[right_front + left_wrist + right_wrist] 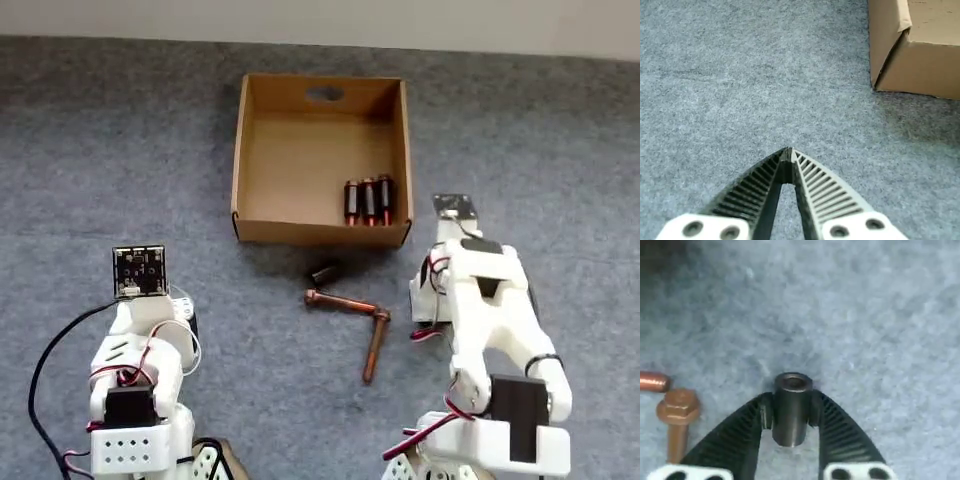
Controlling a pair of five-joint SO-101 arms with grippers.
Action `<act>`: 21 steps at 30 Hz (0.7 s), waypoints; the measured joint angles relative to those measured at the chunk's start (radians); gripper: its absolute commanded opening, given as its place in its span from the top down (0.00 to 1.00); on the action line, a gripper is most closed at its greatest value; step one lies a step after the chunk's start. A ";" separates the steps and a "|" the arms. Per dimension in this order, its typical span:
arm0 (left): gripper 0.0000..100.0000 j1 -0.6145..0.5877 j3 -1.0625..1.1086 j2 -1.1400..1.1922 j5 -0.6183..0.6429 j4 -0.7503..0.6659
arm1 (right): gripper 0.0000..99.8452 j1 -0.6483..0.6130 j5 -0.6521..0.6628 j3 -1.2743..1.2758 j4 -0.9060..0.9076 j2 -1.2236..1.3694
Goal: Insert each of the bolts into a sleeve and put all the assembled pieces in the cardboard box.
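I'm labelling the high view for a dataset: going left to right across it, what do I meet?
Left arm → pair of copper bolts → right arm. The loose black sleeve and the cardboard box overlap the bolts sideways, so I leave them out.

Left gripper (pixel 787 152) closed; right gripper (pixel 791 399) clamps a sleeve (pixel 791 415).
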 measured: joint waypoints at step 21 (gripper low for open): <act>0.99 0.000 0.000 0.000 0.000 0.000 | 0.88 0.002 0.127 -0.041 0.006 0.023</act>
